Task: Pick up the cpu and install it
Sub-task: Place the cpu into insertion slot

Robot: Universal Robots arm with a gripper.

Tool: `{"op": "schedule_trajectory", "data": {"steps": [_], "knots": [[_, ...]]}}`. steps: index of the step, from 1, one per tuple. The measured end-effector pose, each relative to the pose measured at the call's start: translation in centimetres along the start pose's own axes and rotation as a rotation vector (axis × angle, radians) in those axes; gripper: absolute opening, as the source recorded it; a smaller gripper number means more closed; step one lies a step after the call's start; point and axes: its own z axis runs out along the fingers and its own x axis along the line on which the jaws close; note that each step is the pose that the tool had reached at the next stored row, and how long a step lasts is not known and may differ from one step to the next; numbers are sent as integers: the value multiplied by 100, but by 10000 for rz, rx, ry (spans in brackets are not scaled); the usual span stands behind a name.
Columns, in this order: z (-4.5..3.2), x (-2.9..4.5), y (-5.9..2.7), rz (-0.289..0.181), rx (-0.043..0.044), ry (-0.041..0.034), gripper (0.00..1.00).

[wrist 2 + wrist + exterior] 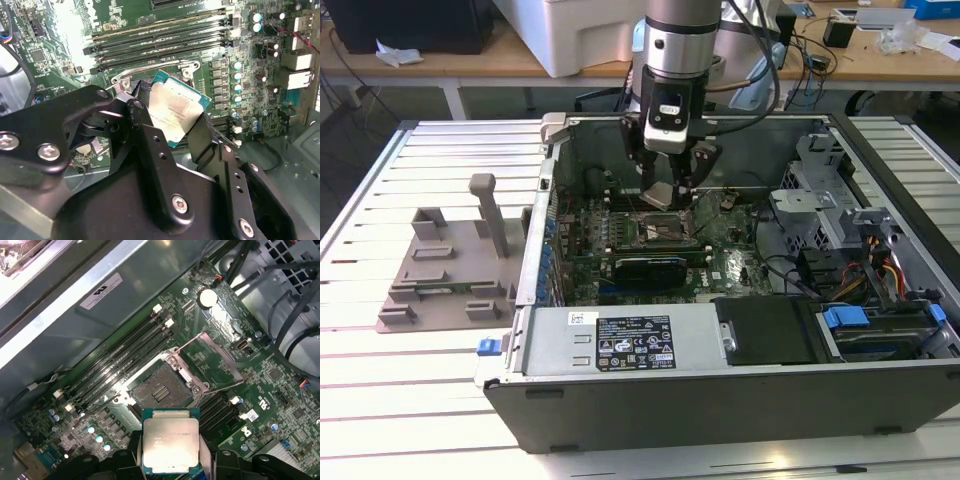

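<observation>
End effector: clamped on cpu, which hangs just above the open socket, not touching it. Risk: a tilted or offset descent could damage the socket; an edge grip may slip.

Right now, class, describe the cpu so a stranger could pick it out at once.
Start at the open computer case and look to the green motherboard inside. Above its empty socket, the pincer holds the cpu: a small flat square with a silver metal top and teal rim, unlike the long black memory slots nearby.
</observation>
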Motion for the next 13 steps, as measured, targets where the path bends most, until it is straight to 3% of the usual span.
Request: {"op": "schedule_trajectory", "data": {"steps": [13], "knots": [[0,-1,1,2093,77,84,54]]}}
